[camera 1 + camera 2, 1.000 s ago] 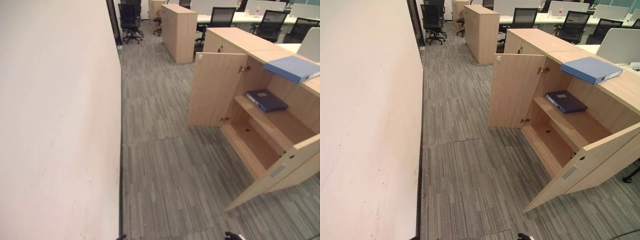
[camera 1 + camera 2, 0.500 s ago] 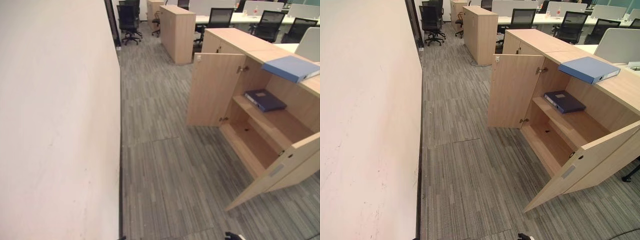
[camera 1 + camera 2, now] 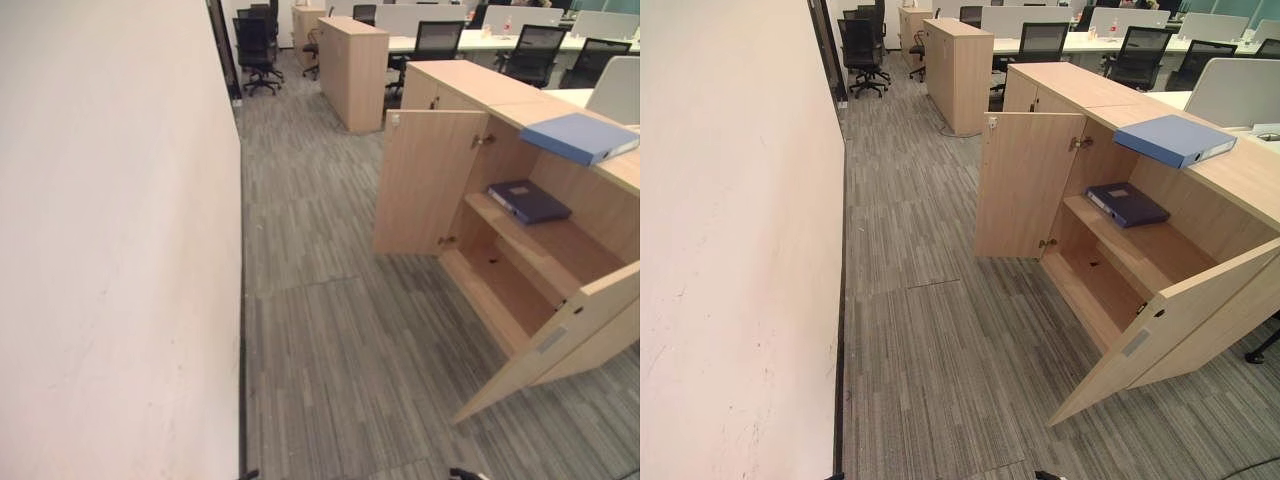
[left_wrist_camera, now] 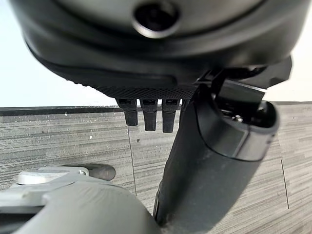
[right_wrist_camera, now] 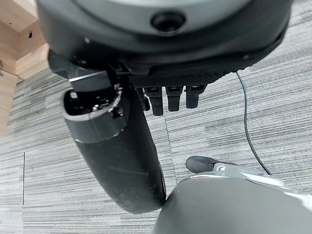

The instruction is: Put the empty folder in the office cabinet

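**Folder on top, cabinet wide open, both hands empty**

While the low light-wood office cabinet (image 3: 1160,215) stands with both doors swung out, the light blue flat folder (image 3: 1173,139) is lying on its top surface, right over the open compartment and with one corner hanging a bit past the front edge. Nothing is touching it.

Inside the cabinet, a dark navy folder (image 3: 1127,203) lies flat on the upper wooden shelf (image 3: 1150,250), pushed toward the far side. The bottom shelf under it looks bare apart from a small dark spot I can't make out. The far door (image 3: 1025,185) stands roughly square to the cabinet front, the near door (image 3: 1180,330) angles out over the grey striped carpet floor (image 3: 930,330).

Left hand (image 4: 146,114): in its own wrist view the fingers hang straight down, relaxed, with the thumb standing apart beside them, holding nothing, carpet below. Right hand (image 5: 168,100): same deal, fingers straight and loose, thumb off to the side, nothing held, carpet under it and a corner of the wooden cabinet showing at the edge.

A long plain pale wall (image 3: 110,250) runs along the robot's left. Further back there's a taller light-wood cabinet (image 3: 958,68), black office chairs (image 3: 862,50) and white desks (image 3: 1090,42).
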